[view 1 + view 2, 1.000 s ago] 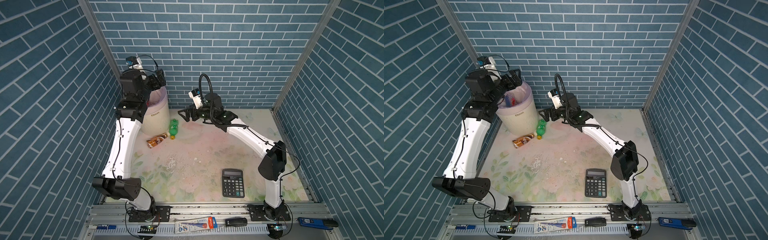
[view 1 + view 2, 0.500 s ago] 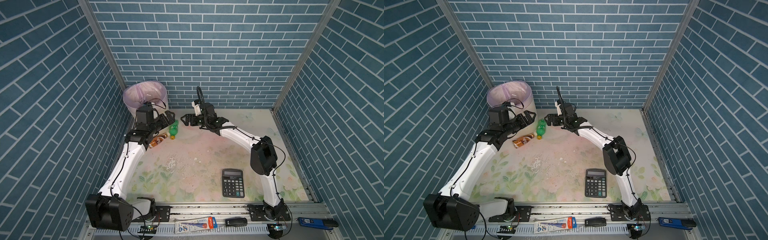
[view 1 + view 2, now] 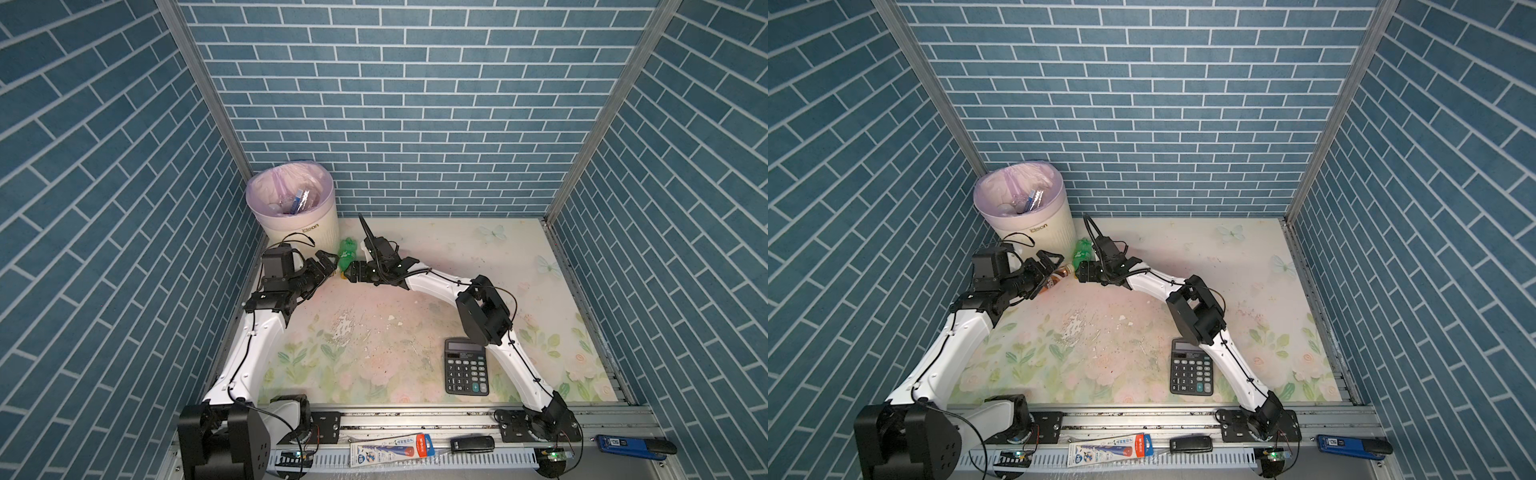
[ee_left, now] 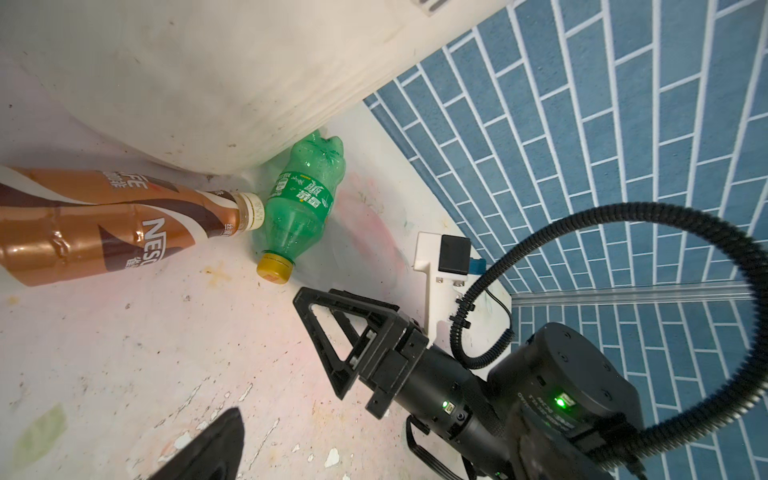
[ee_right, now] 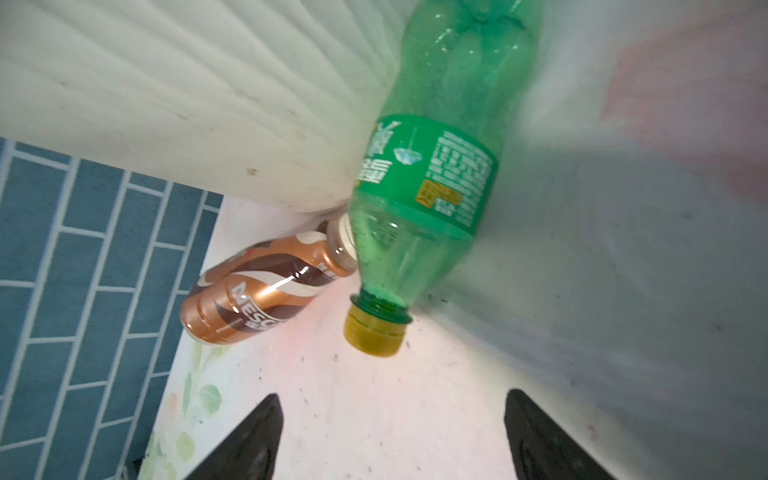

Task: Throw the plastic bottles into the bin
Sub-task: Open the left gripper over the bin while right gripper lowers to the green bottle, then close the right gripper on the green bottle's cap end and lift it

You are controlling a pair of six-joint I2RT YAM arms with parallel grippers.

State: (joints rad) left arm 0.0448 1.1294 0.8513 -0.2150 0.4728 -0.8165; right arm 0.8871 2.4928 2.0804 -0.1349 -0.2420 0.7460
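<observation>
A green bottle lies on the table against the foot of the bin, yellow cap pointing away from it. A brown coffee bottle lies beside it, its cap touching the green one. My right gripper is open, low over the table, the green bottle's cap just ahead of its jaws and nothing between them. My left gripper stands open over the brown bottle's neck. Several bottles lie inside the bin.
A black calculator lies at the front right, beside the right arm's elbow. The two grippers face each other closely near the bin. The bin stands in the back left corner against the brick walls. Small tools lie on the front rail.
The left arm has come down from above the bin to well above the brown bottle. The right gripper has dropped toward the green bottle's cap, its jaws narrowing a little.
</observation>
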